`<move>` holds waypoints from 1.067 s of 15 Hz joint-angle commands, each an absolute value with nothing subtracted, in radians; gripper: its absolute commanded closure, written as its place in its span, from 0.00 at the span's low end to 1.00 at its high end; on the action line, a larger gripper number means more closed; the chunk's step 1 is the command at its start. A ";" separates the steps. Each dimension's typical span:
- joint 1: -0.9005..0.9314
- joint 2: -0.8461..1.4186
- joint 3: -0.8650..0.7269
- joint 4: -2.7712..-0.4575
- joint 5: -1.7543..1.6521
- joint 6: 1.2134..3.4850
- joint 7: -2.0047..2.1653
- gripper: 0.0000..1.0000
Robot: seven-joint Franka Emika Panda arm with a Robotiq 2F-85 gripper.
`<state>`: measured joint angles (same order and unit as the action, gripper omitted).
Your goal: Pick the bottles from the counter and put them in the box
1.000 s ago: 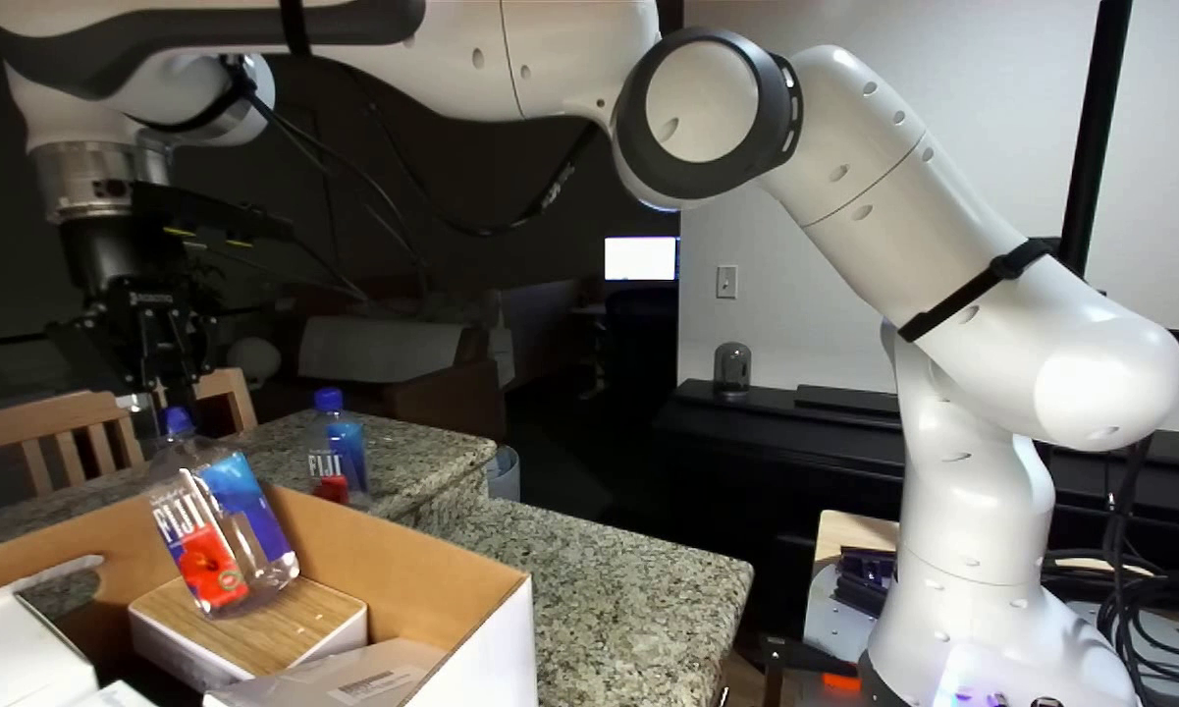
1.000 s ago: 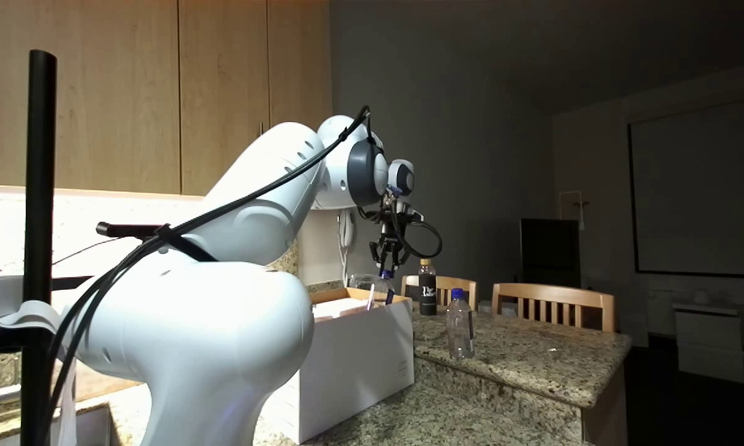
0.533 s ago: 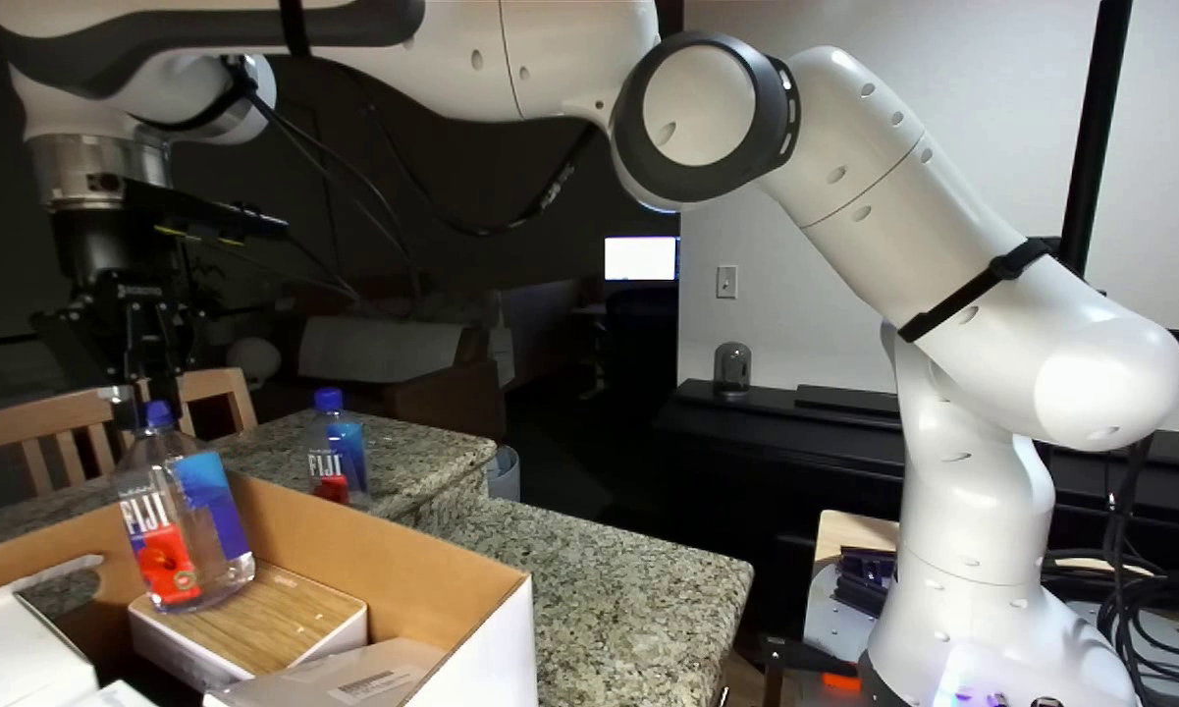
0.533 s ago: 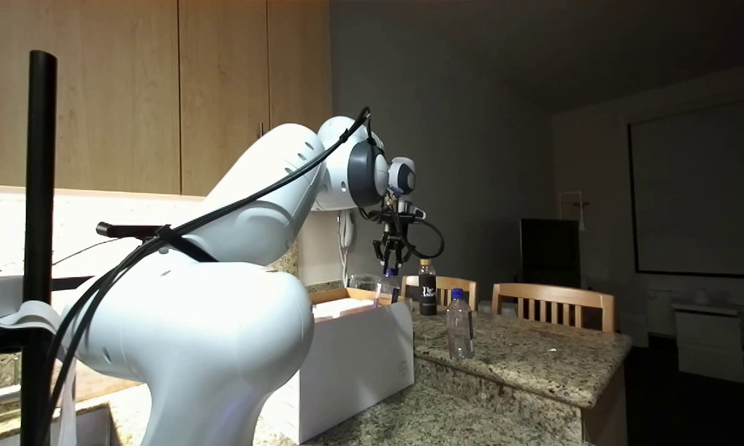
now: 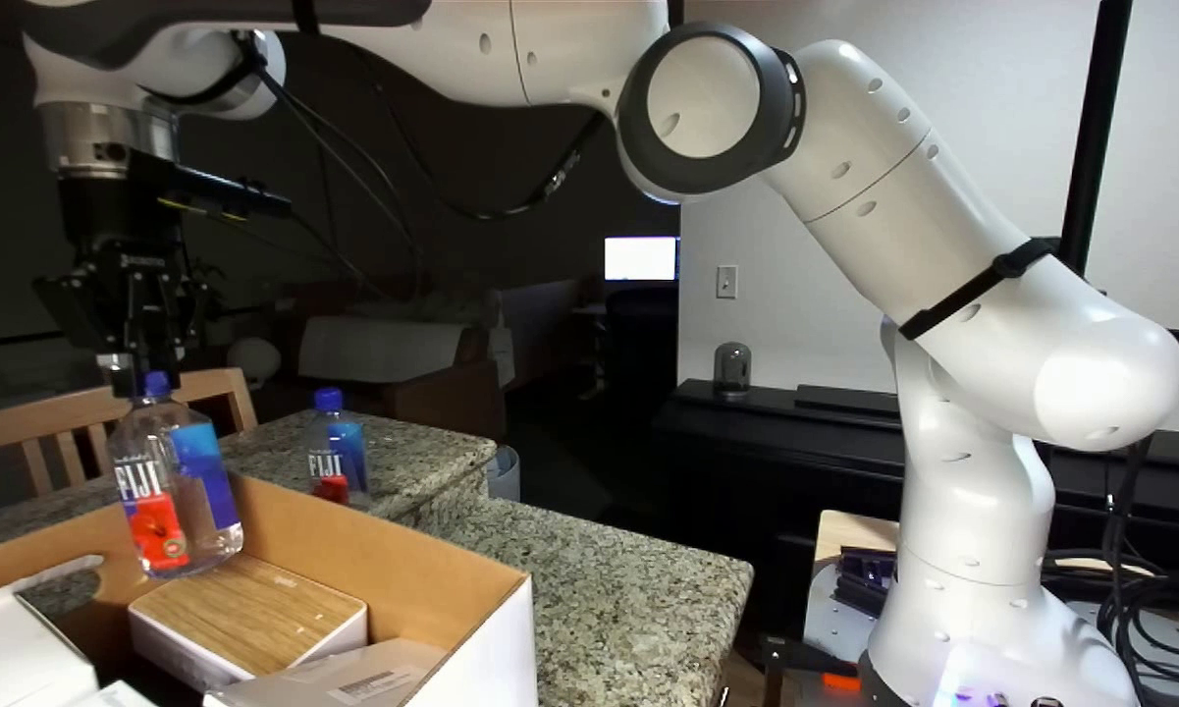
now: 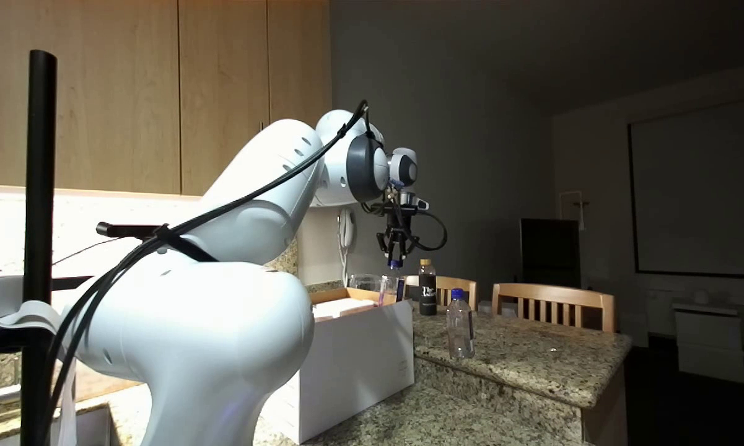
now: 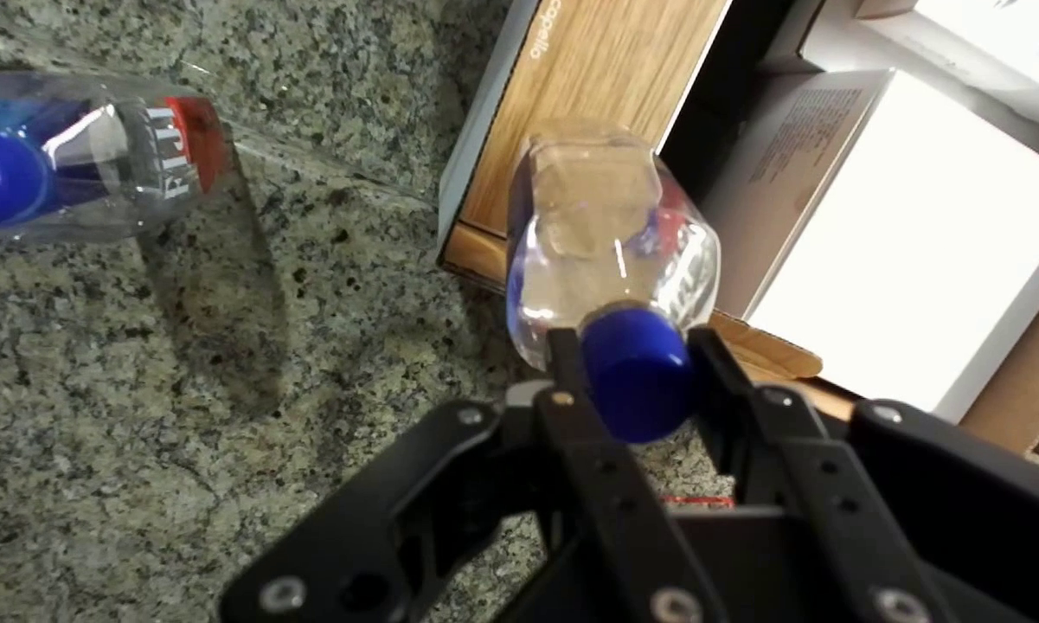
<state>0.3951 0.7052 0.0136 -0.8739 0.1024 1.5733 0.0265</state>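
Observation:
My gripper (image 5: 145,378) is shut on the blue cap of a clear bottle (image 5: 182,491). In the wrist view the two fingertips of the gripper (image 7: 636,363) stand on either side of this cap. The bottle hangs nearly upright at the box's end, over the wood-topped pack inside; its base looks lifted off the pack. It also shows in an exterior view (image 6: 389,288). The cardboard box (image 5: 383,555) is brown inside and white outside (image 6: 356,365). Another bottle (image 6: 460,328) stands upright on the granite counter (image 6: 533,356), apart from the gripper; it also shows in the wrist view (image 7: 95,156).
The box holds a wood-topped pack (image 5: 245,614), white cartons (image 7: 926,251) and a clear plastic bag (image 5: 353,678). A dark bottle with a gold cap (image 6: 428,291) stands farther back on the counter. The counter has a raised step. Wooden chairs (image 6: 554,297) stand behind it.
The gripper and held bottle have moved left in an exterior view, then up. The bottle has gone from tilted to nearly upright, and its base has risen. The standing bottle has not moved.

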 commanded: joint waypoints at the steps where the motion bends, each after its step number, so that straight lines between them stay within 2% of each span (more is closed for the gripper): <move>1: 0.399 0.684 0.009 -0.897 0.098 1.574 0.036 0.85; 15: 0.422 0.680 0.006 -0.907 0.094 1.469 0.053 0.85; 16: 0.424 0.681 0.006 -0.906 0.094 1.464 0.052 0.82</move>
